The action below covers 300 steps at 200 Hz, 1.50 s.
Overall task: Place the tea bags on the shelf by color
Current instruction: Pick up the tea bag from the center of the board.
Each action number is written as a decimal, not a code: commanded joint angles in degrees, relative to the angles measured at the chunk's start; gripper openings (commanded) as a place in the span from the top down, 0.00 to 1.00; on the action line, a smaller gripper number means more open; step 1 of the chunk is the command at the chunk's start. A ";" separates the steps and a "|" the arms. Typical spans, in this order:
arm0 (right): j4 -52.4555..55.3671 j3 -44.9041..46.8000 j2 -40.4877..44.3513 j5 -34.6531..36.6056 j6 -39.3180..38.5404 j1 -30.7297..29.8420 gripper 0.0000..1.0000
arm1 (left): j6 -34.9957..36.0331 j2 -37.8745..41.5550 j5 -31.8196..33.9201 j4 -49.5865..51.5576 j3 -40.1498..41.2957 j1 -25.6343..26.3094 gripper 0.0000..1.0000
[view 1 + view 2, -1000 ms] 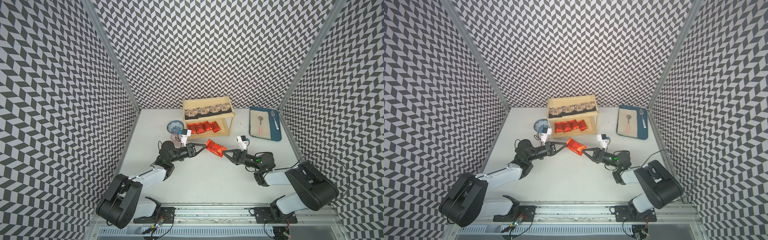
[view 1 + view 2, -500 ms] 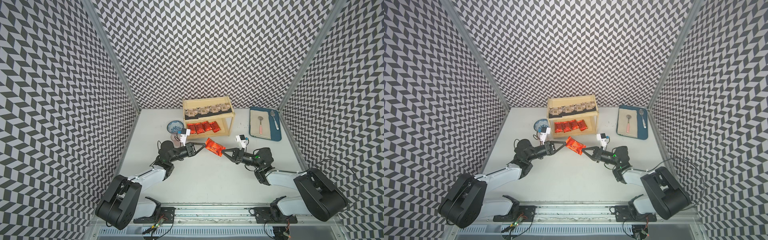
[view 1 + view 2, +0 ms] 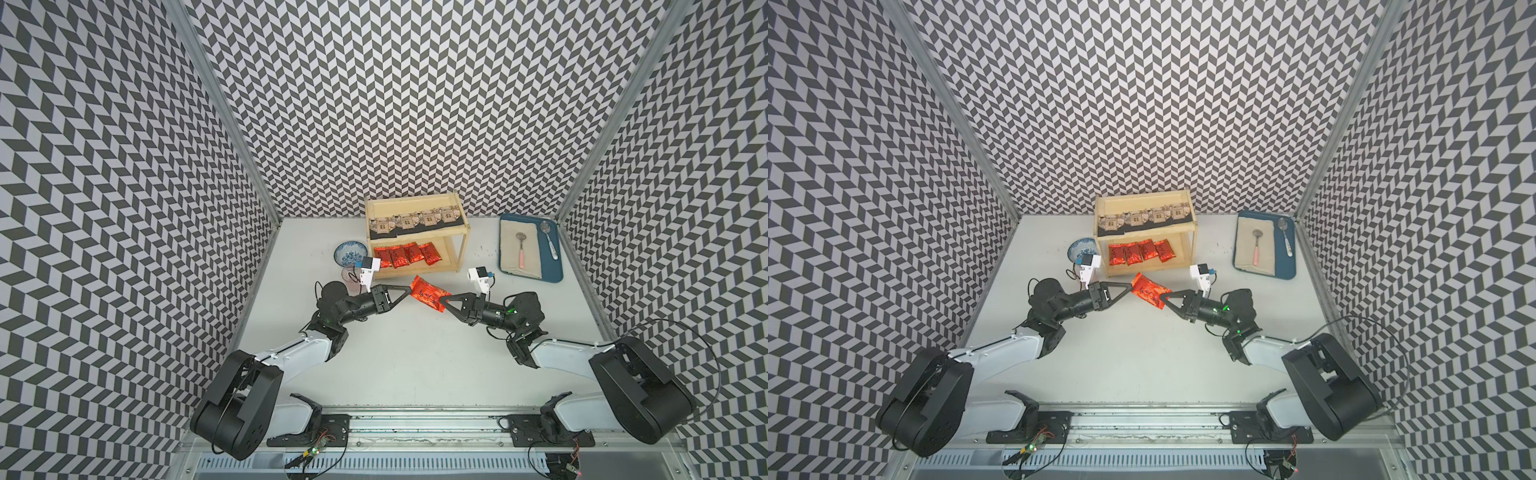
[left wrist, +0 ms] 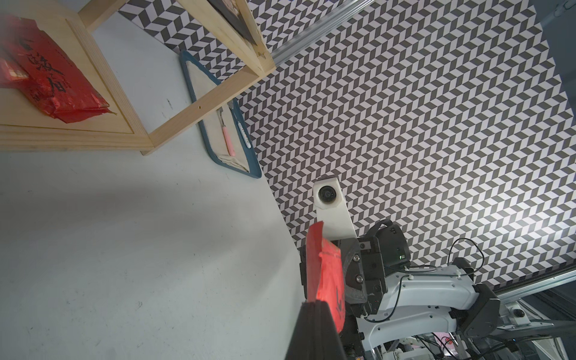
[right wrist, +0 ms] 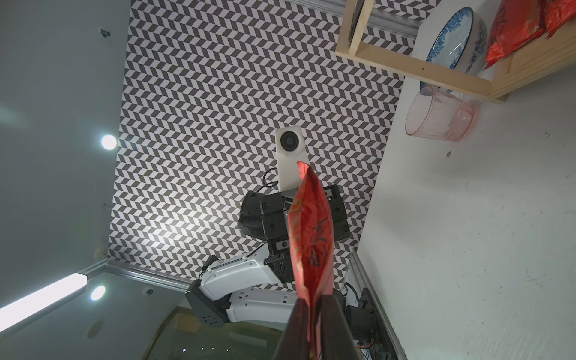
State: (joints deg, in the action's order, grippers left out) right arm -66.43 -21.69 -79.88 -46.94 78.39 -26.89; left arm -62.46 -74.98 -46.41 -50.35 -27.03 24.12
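While both arms reach toward each other on the robot's side of it, the shelf [image 3: 409, 206] stands at the back of the table [image 3: 415, 374]. Off the shelf's left end sits a blue-and-white bowl [image 3: 350, 253]. Just nearer the robot is a clear pink cup [image 5: 439, 118], partly hidden in both top views behind the left arm's wrist camera. Well off the shelf's right end lies a blue tray [image 3: 555, 266] lined with a cloth and carrying two spoons [image 3: 520, 257].

On the shelf's upper tier, four black tea bags [image 3: 415, 219] sit in a row along the front rim. On the lower tier, four red tea bags [image 3: 401, 255] lie side by side, filling its left and middle, with bare board at its right end. The shelf's front rim and front posts stand between that tier and the fifth red pouch [image 3: 428, 293]. This one is held off the table just in front of the shelf, before the middle of the lower tier.

Its long axis runs slantwise. One end points at the shelf's front edge, the other away from the shelf and to the right, and both wrist views see it nearly edge-on. The left gripper [image 3: 409, 292] is clamped on the end nearer the shelf and the right gripper [image 3: 445, 302] is still open around the far end. The pouch spans the gap between their tips, and only the left pair of jaws pinches the foil.
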 commanded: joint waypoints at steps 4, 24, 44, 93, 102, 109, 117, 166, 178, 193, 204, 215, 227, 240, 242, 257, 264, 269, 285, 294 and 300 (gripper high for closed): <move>-4.53 0.48 0.19 0.53 0.47 -0.26 0.93 | 1.28 0.86 -0.78 0.49 -1.01 0.08 1.00; -5.48 1.19 0.87 0.61 0.44 -0.27 0.93 | 1.62 1.13 -0.51 1.03 -1.07 -0.18 1.00; -5.57 1.64 1.29 0.70 0.49 -0.31 0.92 | 1.64 1.07 -0.37 1.29 -1.23 -0.28 1.00; -8.80 2.62 0.50 0.27 1.60 -0.32 0.78 | 1.70 1.42 -0.26 1.73 -1.49 -0.32 1.00; -9.17 2.62 0.37 0.36 1.85 -0.27 0.76 | 1.81 1.48 -0.16 1.91 -1.58 -0.31 1.00; -9.39 2.54 0.27 0.36 1.92 -0.31 0.76 | 1.90 1.50 -0.17 2.07 -1.70 -0.36 1.00; -9.42 2.40 0.25 0.43 1.93 -0.31 0.76 | 1.92 1.43 -0.17 2.17 -1.73 -0.35 1.00; -10.28 3.36 0.37 0.59 2.03 -0.32 0.88 | 2.25 1.60 -0.09 2.71 -1.71 -0.46 1.00; -10.38 3.63 0.45 0.77 1.92 -0.30 0.93 | 2.25 1.66 -0.12 2.79 -1.65 -0.43 1.00; -10.38 3.77 0.63 1.10 1.95 -0.31 1.00 | 2.32 1.88 -0.21 3.06 -1.83 -0.44 1.00; -9.40 3.63 0.91 1.31 1.48 -0.31 1.00 | 2.55 2.15 -0.16 3.73 -2.05 -0.43 1.00; -7.71 3.43 1.29 1.50 0.56 -0.26 1.00 | 3.46 2.63 0.16 5.61 -2.57 -0.49 1.00; -5.69 3.07 1.64 2.03 -0.44 -0.30 1.00 | 4.83 3.42 0.53 7.89 -3.07 -0.51 1.00; -3.93 2.67 1.73 2.75 -1.64 -0.19 1.00 | 6.35 4.24 1.26 10.66 -3.68 -0.55 1.00; -3.65 2.57 1.74 2.84 -1.81 -0.18 1.00 | 6.59 4.45 1.44 11.25 -3.85 -0.56 1.00; -2.44 1.90 1.50 3.58 -2.83 0.37 1.00 | 8.92 5.14 2.94 17.97 -5.61 -0.95 0.68; -2.30 1.55 1.07 3.90 -3.27 0.78 1.00 | 10.19 5.47 3.47 21.03 -6.69 -1.31 0.55; -2.23 1.19 0.76 4.18 -3.60 1.08 1.00 | 10.94 5.69 3.52 22.55 -7.19 -1.52 0.46; -2.03 -0.36 -0.80 4.95 -4.91 2.39 1.00 | 12.81 6.94 3.69 26.26 -8.44 -2.71 0.30; -2.58 -1.21 -2.24 5.57 -5.63 3.17 1.00 | 14.09 7.74 3.85 28.51 -9.09 -3.26 0.25; -3.49 -1.70 -3.29 5.99 -6.06 3.73 1.00 | 15.24 8.18 3.96 30.40 -9.62 -3.72 0.23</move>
State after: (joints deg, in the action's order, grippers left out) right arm -67.57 -20.38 -80.25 -43.64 75.81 -25.10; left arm -53.21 -69.28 -43.79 -29.74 -34.00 22.00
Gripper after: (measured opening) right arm 0.041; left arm 0.728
